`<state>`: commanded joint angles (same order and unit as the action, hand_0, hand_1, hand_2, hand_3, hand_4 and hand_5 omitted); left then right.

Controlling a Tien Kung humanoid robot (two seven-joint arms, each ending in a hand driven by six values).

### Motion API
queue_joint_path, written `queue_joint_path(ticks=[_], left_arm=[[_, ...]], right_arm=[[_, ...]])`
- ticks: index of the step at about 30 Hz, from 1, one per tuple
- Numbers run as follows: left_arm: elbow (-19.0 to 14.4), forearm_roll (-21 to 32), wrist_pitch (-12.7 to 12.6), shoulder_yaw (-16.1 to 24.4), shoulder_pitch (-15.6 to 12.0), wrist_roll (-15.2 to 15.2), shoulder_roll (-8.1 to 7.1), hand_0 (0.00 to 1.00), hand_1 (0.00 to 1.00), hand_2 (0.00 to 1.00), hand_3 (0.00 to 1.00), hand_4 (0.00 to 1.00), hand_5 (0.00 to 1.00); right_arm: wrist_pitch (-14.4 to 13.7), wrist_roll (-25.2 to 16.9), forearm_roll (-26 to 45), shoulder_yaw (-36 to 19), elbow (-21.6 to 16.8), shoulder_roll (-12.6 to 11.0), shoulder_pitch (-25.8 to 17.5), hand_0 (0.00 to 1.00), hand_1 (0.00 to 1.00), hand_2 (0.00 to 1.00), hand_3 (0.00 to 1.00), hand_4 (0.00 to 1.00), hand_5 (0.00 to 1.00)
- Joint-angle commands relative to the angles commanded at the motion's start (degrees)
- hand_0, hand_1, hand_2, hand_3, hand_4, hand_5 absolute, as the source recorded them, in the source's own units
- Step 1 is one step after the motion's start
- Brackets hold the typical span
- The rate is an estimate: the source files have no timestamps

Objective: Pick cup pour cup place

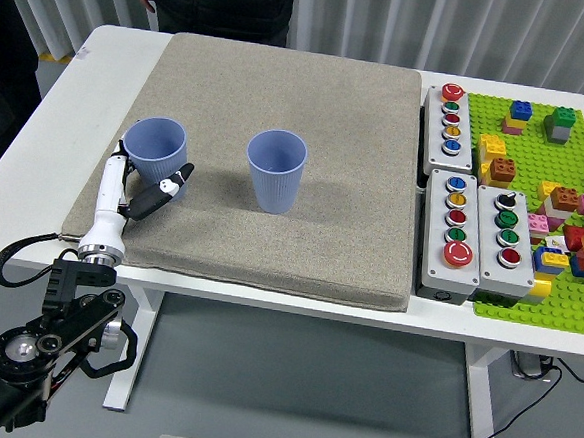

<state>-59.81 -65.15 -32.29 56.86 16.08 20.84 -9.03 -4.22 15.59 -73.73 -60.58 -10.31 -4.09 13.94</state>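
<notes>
Two cups stand on the mat covering the bench: one cup centre-left; the other cup mid-frame; button boxes lie right.

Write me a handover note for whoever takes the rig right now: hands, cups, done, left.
Left hand: at the left cup, fingers around its base; a firm grip cannot be confirmed. Right hand: out of view.
Both cups stand upright on the mat; the second cup is near the middle, apart from the first.
A person stands at the far side, not touching anything.
Done: left cup set down.
Left: finish letting go of the cup, draw the hand away.
</notes>
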Motion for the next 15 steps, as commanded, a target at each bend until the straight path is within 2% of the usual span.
queue_joint_path(ticks=[4, 8, 9, 15], left_arm=[[-1.4, -1.1, 0.4, 0.7, -1.1, -0.6, -0.63, 0.851, 0.863, 0.998, 0.998, 0.968, 0.454], [-3.9, -2.7, 0.5, 1.6, -2.6, -1.3, -2.01, 0.851, 0.863, 0.998, 0.998, 0.968, 0.454], [-5.6, -3.3, 0.5, 2.0, -3.6, -1.6, -3.16, 0.851, 0.863, 0.998, 0.998, 0.968, 0.454], [-11.6, -4.7, 0.4, 3.0, -7.3, -2.6, -6.87, 0.860, 0.865, 0.998, 0.998, 0.969, 0.460]], right_arm=[[0.0, 0.0, 0.1, 0.1, 0.0, 0.0, 0.1, 0.675, 0.641, 0.568, 0.576, 0.002, 0.121], [0.0, 0.0, 0.3, 0.2, 0.0, -0.1, 0.2, 0.675, 0.641, 0.568, 0.576, 0.002, 0.121], [0.0, 0.0, -0.1, -0.1, 0.0, -0.1, 0.2, 0.675, 0.641, 0.568, 0.576, 0.002, 0.121], [0.1, 0.0, -0.7, -0.5, 0.0, -0.3, 0.1, 0.674, 0.641, 0.568, 0.577, 0.002, 0.119]])
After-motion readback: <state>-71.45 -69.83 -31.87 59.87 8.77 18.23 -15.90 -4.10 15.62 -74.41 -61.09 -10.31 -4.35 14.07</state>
